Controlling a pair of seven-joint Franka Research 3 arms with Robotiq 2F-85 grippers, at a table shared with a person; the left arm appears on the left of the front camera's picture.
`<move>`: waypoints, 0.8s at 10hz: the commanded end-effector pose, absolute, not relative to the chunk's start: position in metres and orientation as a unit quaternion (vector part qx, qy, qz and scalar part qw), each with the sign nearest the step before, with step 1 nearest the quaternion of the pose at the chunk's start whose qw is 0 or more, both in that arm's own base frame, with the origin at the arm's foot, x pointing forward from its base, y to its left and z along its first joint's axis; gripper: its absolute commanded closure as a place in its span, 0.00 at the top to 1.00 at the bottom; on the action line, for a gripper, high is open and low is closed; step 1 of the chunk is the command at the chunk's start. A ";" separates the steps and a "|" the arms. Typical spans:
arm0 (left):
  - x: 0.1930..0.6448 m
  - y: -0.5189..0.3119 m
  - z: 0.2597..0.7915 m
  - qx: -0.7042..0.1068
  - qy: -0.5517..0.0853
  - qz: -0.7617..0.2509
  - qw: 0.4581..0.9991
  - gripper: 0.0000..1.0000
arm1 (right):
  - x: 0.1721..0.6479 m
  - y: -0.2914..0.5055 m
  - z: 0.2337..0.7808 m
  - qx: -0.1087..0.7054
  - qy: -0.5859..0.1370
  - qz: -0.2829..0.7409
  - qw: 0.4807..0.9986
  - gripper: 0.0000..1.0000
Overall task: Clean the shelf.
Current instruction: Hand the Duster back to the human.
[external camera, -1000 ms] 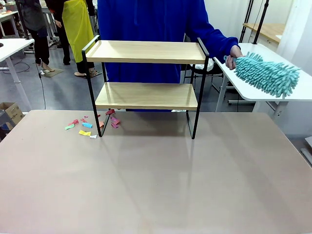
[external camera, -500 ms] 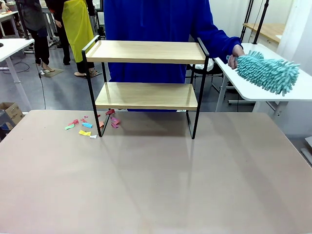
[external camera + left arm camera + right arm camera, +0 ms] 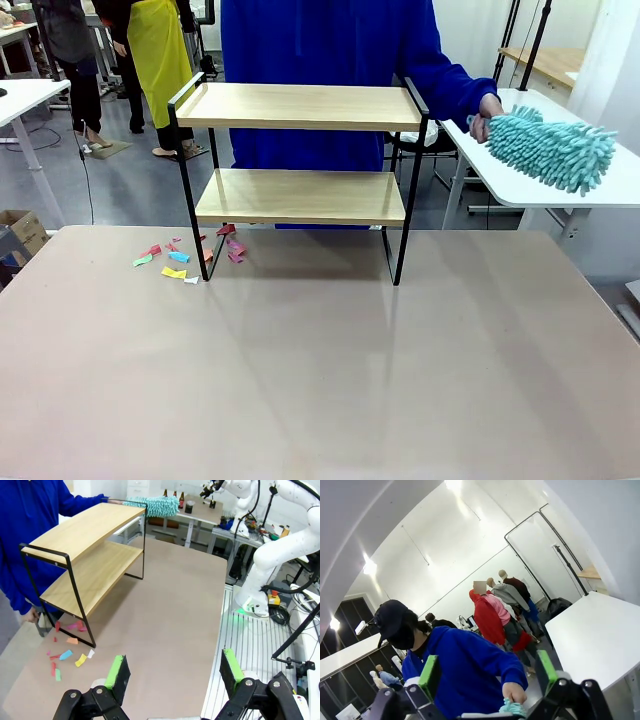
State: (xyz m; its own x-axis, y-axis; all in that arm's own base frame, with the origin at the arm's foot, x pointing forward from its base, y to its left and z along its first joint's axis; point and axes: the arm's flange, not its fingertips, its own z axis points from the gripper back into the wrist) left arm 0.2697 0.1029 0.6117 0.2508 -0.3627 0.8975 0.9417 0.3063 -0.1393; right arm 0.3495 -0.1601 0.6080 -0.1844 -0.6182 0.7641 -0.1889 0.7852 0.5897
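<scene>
Near table [image 3: 330, 390] lies open; shelf [image 3: 300, 150] and paper scraps [image 3: 180, 258] block the far edge.

The shelf [image 3: 300, 150] hides the person's torso; the duster [image 3: 512, 707] is fully visible in the front view

shelf boards [image 3: 300, 106]: light wood, smooth, matt grain
shelf frame [image 3: 187, 190]: thin black metal, matt
table [image 3: 320, 380]: smooth beige top with a dull sheen
duster [image 3: 548, 150]: teal fluffy chenille cloth, shaggy
scraps [image 3: 175, 257]: coloured paper, creased
person's sleeve [image 3: 445, 90]: blue cloth, soft and matt
side table [image 3: 620, 190]: white, smooth
left gripper pads [image 3: 117, 669]: green, matt, on black plastic-looking fingers
</scene>
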 end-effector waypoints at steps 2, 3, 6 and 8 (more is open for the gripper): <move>0.271 0.101 0.614 -0.367 -0.411 -0.467 0.692 0.95 | 0.347 -0.161 0.605 0.268 -0.752 -0.176 0.576 1.00; 0.271 0.101 0.614 -0.367 -0.411 -0.467 0.692 0.95 | 0.347 -0.161 0.605 0.268 -0.752 -0.176 0.576 1.00; 0.271 0.101 0.614 -0.367 -0.411 -0.467 0.692 0.95 | 0.347 -0.161 0.605 0.268 -0.752 -0.176 0.576 1.00; 0.271 0.101 0.614 -0.367 -0.411 -0.467 0.692 0.95 | 0.347 -0.161 0.605 0.268 -0.752 -0.176 0.576 1.00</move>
